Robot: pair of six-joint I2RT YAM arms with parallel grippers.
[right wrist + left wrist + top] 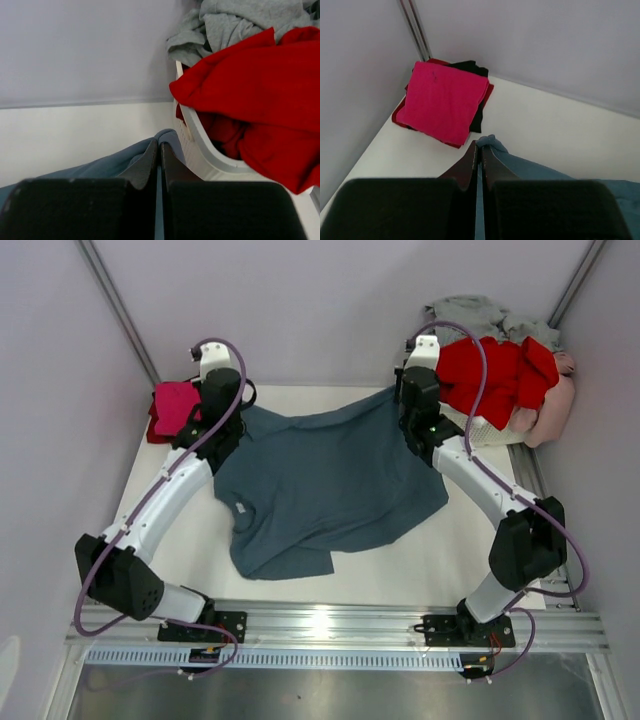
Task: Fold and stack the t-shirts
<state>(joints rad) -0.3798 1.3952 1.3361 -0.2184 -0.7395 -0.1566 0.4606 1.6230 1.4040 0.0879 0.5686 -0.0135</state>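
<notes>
A large slate blue-grey t-shirt (pixel 320 485) hangs from both my grippers over the middle of the table. My left gripper (pixel 479 146) is shut on its far left corner (pixel 492 143). At the far right corner (pixel 170 137), beside the basket, my right gripper (pixel 159 144) is shut on the cloth. In the far left corner of the table sits a folded stack with a magenta t-shirt (pixel 445 100) on top of black (pixel 470 67) and red ones (pixel 172 410). A red t-shirt (pixel 495 375), a grey one (pixel 480 315) and a pale pink one (pixel 555 405) fill the basket.
The white slatted laundry basket (pixel 200 145) stands at the far right, close to my right gripper. Pale walls enclose the table at the back and on both sides. A metal rail (pixel 330 625) runs along the near edge.
</notes>
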